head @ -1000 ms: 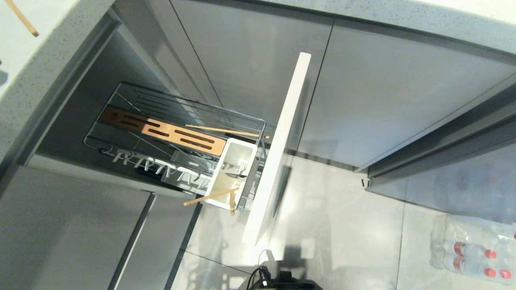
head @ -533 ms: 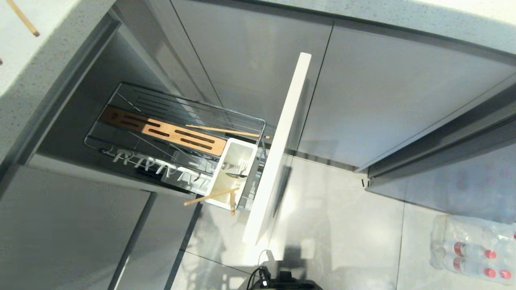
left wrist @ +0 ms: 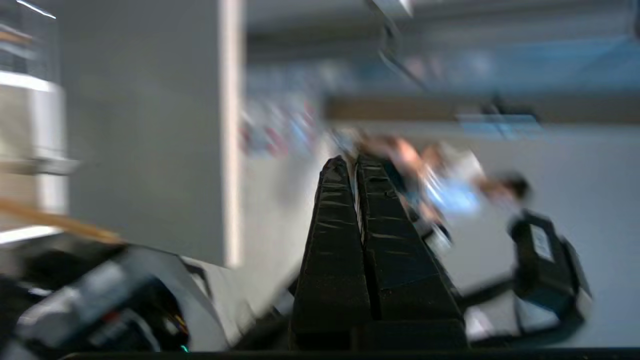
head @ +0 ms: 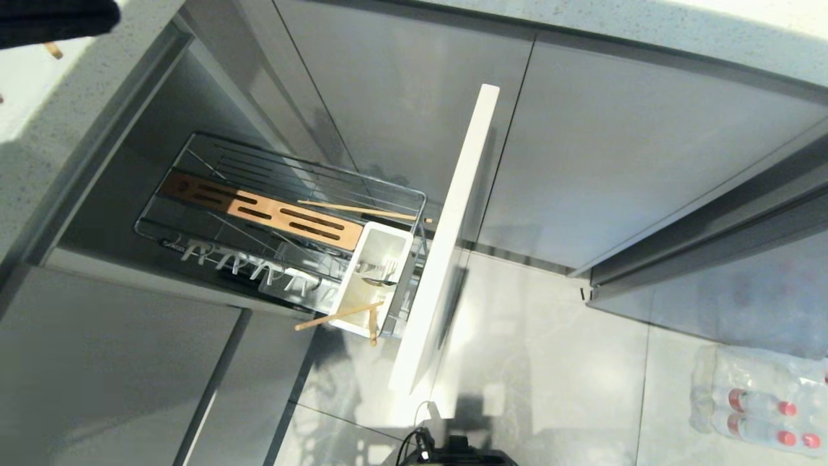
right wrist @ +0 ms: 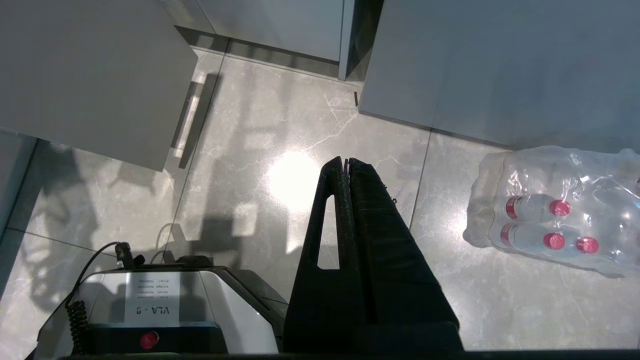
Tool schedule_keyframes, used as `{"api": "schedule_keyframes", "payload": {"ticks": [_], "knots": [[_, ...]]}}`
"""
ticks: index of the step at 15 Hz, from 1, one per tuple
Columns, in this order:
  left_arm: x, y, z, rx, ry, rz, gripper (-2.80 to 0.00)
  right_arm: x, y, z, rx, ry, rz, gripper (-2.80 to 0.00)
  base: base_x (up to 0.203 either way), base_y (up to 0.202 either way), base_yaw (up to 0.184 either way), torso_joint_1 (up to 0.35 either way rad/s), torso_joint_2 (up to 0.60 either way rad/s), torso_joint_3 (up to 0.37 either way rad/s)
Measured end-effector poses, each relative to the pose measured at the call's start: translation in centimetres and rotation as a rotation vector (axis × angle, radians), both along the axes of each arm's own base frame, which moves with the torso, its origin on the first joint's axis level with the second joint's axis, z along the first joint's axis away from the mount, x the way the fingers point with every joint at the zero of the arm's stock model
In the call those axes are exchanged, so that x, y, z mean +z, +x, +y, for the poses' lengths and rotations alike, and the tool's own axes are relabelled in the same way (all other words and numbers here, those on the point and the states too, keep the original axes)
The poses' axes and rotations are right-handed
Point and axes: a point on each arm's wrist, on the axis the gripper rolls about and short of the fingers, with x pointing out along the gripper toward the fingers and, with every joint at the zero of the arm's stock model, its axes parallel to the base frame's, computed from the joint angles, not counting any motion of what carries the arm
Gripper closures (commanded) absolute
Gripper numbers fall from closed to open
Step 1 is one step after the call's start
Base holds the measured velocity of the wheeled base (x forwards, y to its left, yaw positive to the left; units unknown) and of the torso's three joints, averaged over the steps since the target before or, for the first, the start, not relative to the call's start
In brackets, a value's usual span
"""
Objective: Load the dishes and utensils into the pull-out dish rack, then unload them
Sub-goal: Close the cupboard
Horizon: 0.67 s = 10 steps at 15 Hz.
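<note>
A grey tiled floor [head: 550, 336] runs under a row of plain grey cabinet fronts, and the pull-out dish rack [head: 284, 213] stands drawn out of its bay with its narrow pale front panel [head: 453, 239] edge-on to me. The left gripper [left wrist: 356, 165] is up at countertop height, well above and off to the far side of the rack; only a dark sliver of that arm [head: 55, 19] pokes into the head view's corner, over the speckled countertop [head: 39, 129]. Its jaws are pressed together with nothing between them. Below and away from it, one chopstick [head: 359, 210] lies across the wire basket beside the brown slotted strip [head: 259, 212], while another chopstick [head: 336, 316] sticks out of the white utensil cup [head: 375, 272], leaning over its rim; a fork [head: 378, 281] seems to sit inside the cup. No bowl or plate is visible on the prongs [head: 252, 268]. The right gripper [right wrist: 346, 161] hangs parked, fingers together, over the floor near a shrink-wrapped pack of bottles [right wrist: 555, 210]. I judge the risks this way: the leaning chopstick looks barely balanced, so a nudge to the cup or rack could tip it onto the floor; the loose one could slip through the wires; and a descent beside the front panel with jaws unopened would push a stick rather than grasp it.
</note>
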Motion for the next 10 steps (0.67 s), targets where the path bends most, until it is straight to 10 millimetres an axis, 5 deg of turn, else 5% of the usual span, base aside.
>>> {"api": "schedule_keyframes", "payload": {"ticks": [4,10], "knots": [[-0.2,3.4,-4.4,-0.204,0.045,0.091,0.0,0.0,0.0,0.0,0.0,0.0,0.0,0.0,0.0,0.0,0.0,0.0,0.0,0.0],[-2.6,6.2,-11.8,-0.262,0.202,0.227,0.0,0.0,0.0,0.0,0.0,0.0,0.0,0.0,0.0,0.0,0.0,0.0,0.0,0.0]]}}
